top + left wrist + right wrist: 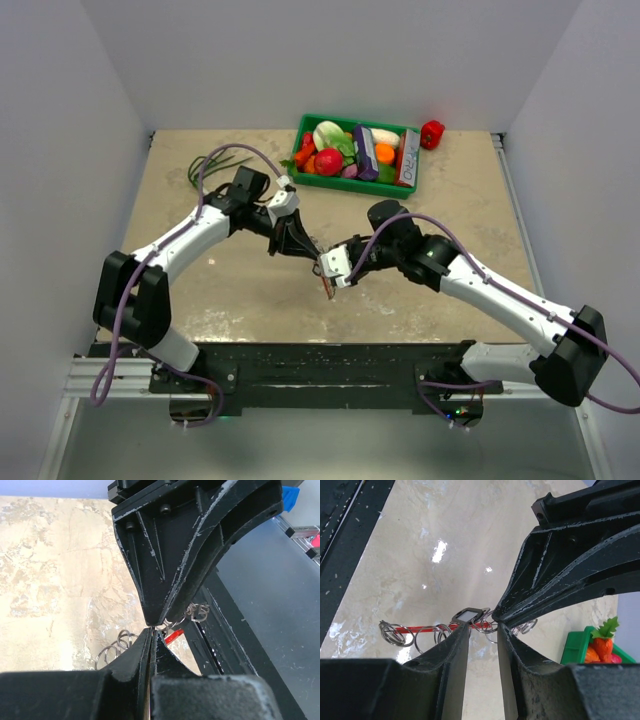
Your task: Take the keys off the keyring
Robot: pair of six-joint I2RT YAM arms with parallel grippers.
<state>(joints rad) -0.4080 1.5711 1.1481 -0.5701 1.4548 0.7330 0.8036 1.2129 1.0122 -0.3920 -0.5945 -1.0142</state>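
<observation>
The left end effector [312,250] and the right end effector [332,270] meet tip to tip over the middle of the worktop [230,290], the keyring [489,626] at their tips. At the far edge sits a tray [340,184] of toy vegetables, a toy pepper [432,133] just to its right and leafy stalks [210,165] to its left.

The beige table [240,290] bears a green crate [345,184], red toy [432,133], green stalks [212,165].

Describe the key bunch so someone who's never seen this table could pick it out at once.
On the beige mottled table, find the middle, where the left gripper and right gripper meet tip to tip. At those tips is the key bunch: thin silvery wire rings with a red plastic tag. Other colourful things lie at the far edge, around the green crate.
</observation>
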